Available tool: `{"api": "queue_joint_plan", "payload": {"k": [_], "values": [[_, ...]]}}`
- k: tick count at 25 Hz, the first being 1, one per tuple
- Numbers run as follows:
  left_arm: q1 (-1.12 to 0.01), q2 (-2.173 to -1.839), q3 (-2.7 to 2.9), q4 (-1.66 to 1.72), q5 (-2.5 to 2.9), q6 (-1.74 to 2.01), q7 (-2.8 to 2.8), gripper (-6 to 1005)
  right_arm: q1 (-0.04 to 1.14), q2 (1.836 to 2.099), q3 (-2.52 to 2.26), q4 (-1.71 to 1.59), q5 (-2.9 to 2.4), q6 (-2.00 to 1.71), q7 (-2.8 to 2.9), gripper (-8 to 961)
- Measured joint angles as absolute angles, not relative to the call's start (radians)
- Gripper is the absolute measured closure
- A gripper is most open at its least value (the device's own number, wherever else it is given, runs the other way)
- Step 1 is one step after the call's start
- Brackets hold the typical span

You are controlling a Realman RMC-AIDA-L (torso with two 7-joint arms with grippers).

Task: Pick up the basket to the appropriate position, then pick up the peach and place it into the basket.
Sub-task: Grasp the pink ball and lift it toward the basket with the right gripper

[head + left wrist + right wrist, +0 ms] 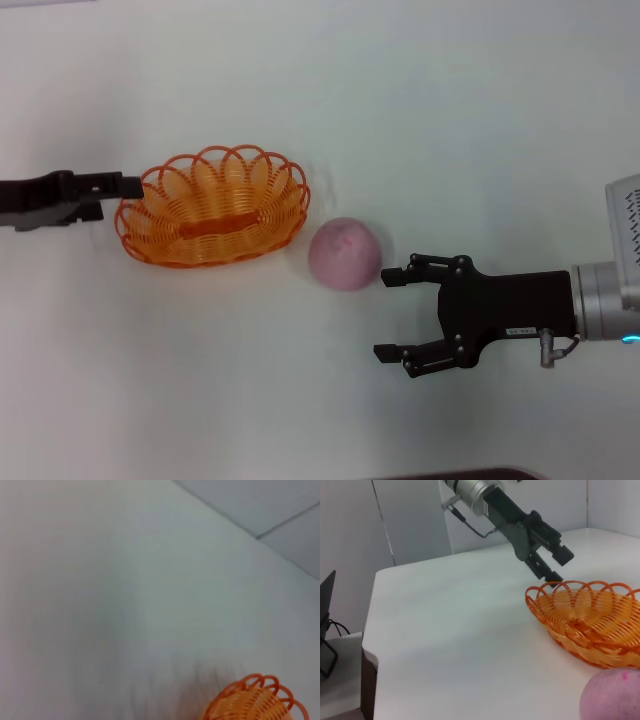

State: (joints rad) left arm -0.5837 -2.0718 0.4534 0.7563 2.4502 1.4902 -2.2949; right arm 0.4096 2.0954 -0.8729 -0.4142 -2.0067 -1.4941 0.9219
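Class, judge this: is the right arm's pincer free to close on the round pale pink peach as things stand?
Probably yes. The right pincer is open, beside the round pale pink peach; nothing lies between them. The orange wire basket sits on the peach's far side.

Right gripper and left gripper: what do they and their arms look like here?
The right gripper is matte black with two linkage-type fingers, mounted on a black block carrying a small white label, then a silver-grey wrist with a thin cable loop and a blue light. The left gripper is likewise black on a silver cylindrical wrist, with a thin dark cable alongside it.
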Motion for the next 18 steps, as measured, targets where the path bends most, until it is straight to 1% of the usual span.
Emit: {"api": "queue_joint_plan", "payload": {"k": [2,5,12,15,18], "values": [[-0.581,-2.072,0.453,0.756,2.437,1.488,-2.278,114,0.410,2.095,-0.873,-0.414,-2.006,-1.494,0.922,6],[-0.572,-2.076,0.453,0.752,2.384,1.482,-2.190,115,0.410,2.095,-0.873,-0.414,-2.005,-1.494,0.922,6],[-0.528,-2.126,0.459,0.749,2.243,1.411,-1.866,119,0.411,2.097,-0.874,-0.414,-2.004,-1.492,0.922,6],[-0.524,-2.137,0.460,0.747,2.226,1.404,-1.776,120,0.413,2.097,-0.875,-0.414,-2.003,-1.491,0.923,6],[-0.525,-2.138,0.461,0.747,2.223,1.402,-1.755,121,0.418,2.097,-0.876,-0.413,-2.005,-1.491,0.926,6]]}}
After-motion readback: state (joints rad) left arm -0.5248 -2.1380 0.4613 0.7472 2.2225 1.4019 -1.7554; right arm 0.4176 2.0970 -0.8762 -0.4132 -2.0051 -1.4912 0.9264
